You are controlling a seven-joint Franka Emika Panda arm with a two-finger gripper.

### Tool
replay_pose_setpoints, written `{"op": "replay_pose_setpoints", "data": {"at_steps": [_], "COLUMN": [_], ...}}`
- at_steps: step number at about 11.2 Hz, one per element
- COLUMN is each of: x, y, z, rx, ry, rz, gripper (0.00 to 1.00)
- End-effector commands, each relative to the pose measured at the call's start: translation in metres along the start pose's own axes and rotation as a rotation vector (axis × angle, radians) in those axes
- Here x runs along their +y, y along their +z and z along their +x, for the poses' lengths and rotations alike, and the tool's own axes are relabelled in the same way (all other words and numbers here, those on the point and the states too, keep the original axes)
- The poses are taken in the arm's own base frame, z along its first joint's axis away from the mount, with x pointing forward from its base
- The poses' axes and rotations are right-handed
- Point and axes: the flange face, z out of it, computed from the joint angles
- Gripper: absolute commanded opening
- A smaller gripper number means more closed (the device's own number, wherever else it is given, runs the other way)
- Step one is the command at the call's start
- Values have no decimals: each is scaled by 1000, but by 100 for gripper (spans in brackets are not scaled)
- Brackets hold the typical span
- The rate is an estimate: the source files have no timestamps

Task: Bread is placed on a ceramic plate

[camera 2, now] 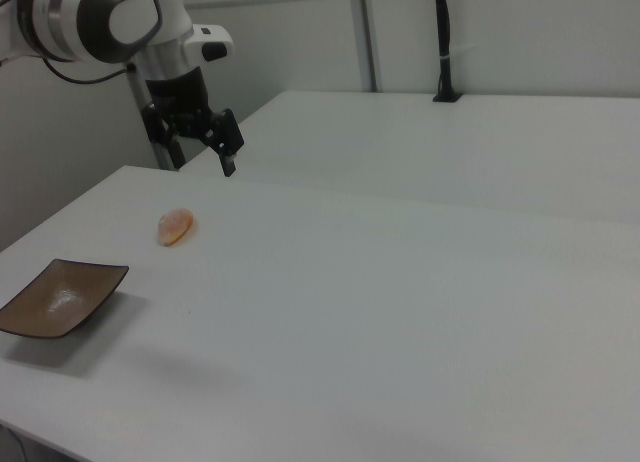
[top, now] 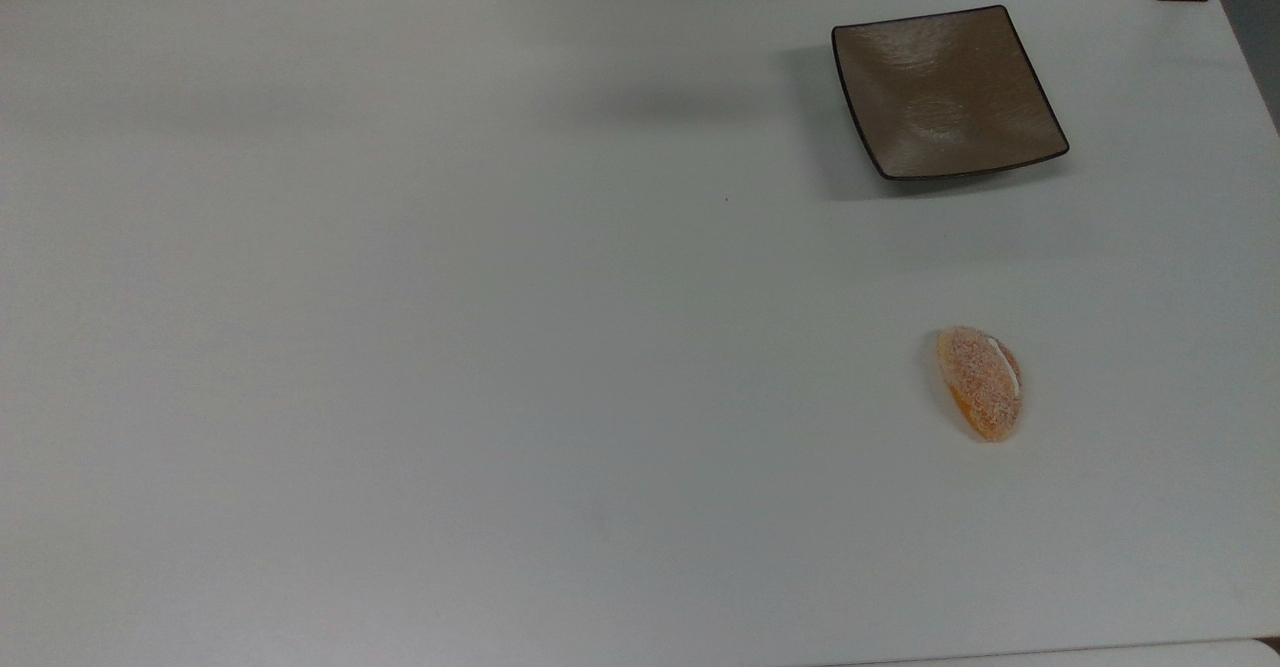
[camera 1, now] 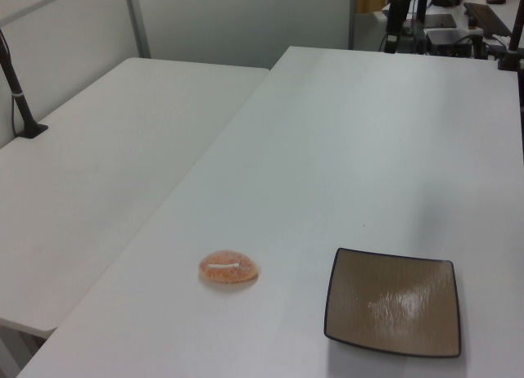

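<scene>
Text: none readable on anything.
Plate (top: 948,93): glaze only, no marks.
Bread (top: 981,382): no label.
Arm (camera 2: 95,20): possibly unmarked; casing looks plain.

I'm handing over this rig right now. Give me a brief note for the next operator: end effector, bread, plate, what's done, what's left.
End effector: open, empty, held up off the white table.
Small oval orange-tan sugar-dusted bread: lying on the bare table, untouched.
Square brown-grey glazed ceramic plate: nothing on it.
Done: nothing yet.
Left: reach the bread, grasp it, carry it to the plate, release.
</scene>
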Motion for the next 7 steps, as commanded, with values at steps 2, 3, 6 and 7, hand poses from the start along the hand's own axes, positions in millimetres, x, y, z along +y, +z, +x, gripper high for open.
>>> {"op": "replay_pose_setpoints", "data": {"at_steps": [2,3,6,7], "x": [-2,-2,-1,0], "y": [5,6,10,13], "z": [7,8,10,11], "rx": [15,14,6,3], "ry": [-10,-10,-9,-8], "rz": [17,17,17,17], "gripper": [100,100,100,100]}}
